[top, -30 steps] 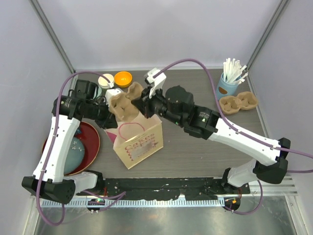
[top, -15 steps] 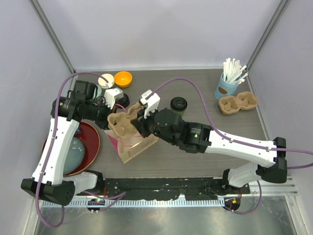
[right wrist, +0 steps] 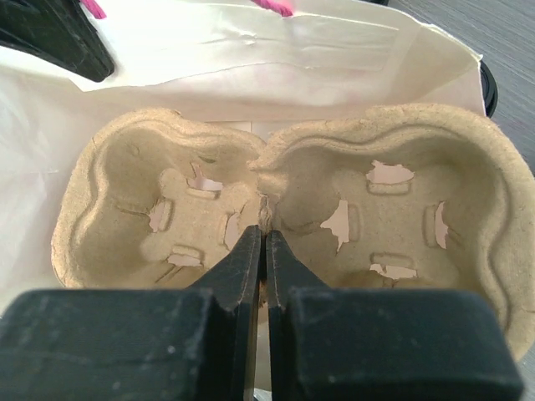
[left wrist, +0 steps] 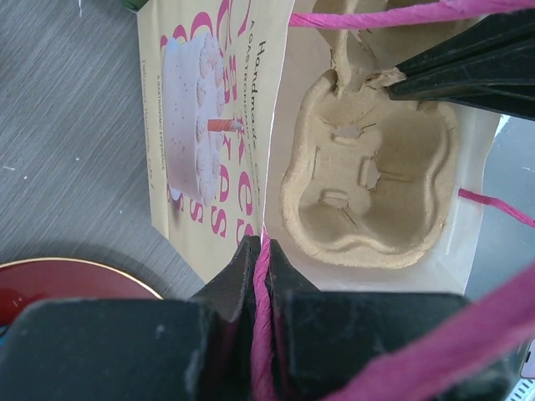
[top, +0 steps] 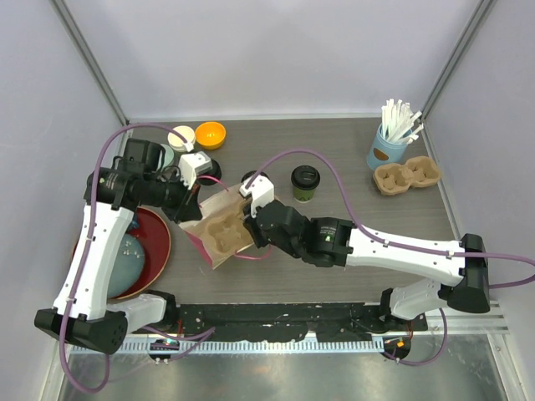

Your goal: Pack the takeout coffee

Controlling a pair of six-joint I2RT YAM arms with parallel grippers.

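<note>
Carrier [right wrist: 380,221] sits in bag [right wrist: 251,50]; right hand [right wrist: 263,241] hides its near rim.

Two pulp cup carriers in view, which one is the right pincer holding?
The carrier inside the paper bag, left of centre: the right pincer is shut on its middle ridge. The other carrier sits free by the blue straw cup at far right.

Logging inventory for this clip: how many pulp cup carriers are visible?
2. One carrier sits in the paper bag, pinched by the right gripper; the other carrier lies near the table's right edge.
</note>
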